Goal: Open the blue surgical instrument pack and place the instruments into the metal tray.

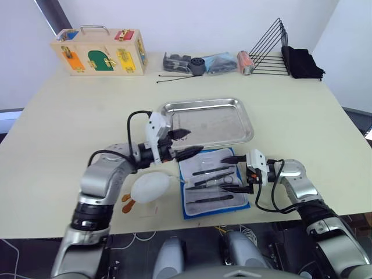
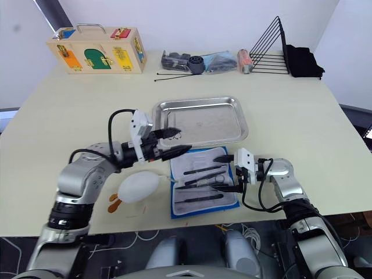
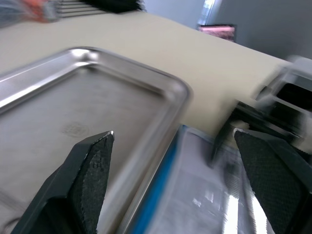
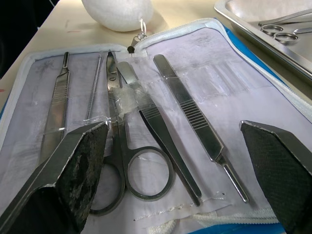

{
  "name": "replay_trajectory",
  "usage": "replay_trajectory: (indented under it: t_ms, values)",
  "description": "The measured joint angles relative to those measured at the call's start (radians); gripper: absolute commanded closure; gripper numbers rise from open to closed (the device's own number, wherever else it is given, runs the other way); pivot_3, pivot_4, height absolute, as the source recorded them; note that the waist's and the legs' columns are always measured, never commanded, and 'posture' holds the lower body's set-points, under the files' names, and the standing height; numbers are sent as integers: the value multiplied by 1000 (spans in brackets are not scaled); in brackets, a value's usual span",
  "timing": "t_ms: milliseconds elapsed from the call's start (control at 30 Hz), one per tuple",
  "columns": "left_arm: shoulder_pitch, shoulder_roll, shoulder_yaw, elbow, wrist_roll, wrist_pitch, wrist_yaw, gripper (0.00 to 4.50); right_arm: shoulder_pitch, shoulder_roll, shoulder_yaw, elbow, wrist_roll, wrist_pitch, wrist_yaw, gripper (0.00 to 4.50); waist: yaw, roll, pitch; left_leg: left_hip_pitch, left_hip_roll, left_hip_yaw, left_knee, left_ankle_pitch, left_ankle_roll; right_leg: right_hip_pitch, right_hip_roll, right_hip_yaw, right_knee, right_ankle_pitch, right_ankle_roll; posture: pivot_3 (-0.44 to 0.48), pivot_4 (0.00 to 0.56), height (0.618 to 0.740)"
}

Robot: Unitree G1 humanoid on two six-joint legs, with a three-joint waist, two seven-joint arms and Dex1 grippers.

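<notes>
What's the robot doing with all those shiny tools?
The robot is unpacking tools. The blue surgical instrument pack lies open on the table, just in front of the metal tray. Several instruments sit in its pockets: scissors, tweezers and thin handles. One pair of scissors lies in the tray. The right gripper hovers open over the pack. The left gripper is open near the tray's front edge.

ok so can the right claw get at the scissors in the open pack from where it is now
Probably yes. The right claw is open and sits at the edge of the opened blue pack. The scissors lie right in front of its fingers, but a clear pocket strip crosses the blades and may hold them.
</notes>
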Motion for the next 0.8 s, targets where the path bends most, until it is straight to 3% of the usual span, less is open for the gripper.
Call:
replay_trajectory:
  t_ms: [167, 333, 467, 800]
  values:
    - [91, 211, -13, -11, 29, -193, -267, 357, 2, 0, 0, 2, 0, 0, 1, 0, 1, 3, 2, -1, 3, 1, -1, 0, 0, 0, -1, 0, -5, 0, -7, 0, 150, 740]
    - [128, 290, 10, 16, 33, -304, -386, 166, 4, -1, 0, 0, 0, 0, 2, 0, 5, 1, 3, -1, 12, 5, -3, 0, 0, -2, 0, 1, -8, 1, -10, 0, 150, 740]
    - [209, 392, 108, 26, -12, -377, -523, 166, 10, -5, 2, -10, 0, -5, 14, 0, 9, 1, 2, -1, 13, 5, -7, 0, 0, -4, 0, 0, -8, 0, -13, 0, 150, 740]
    - [292, 451, 162, 25, -130, -441, -541, 166, 2, -15, 2, -2, 0, -21, 53, 0, 14, 0, 2, -2, 13, 7, -8, 0, 0, -6, 0, 0, -8, -1, -14, 0, 150, 740]
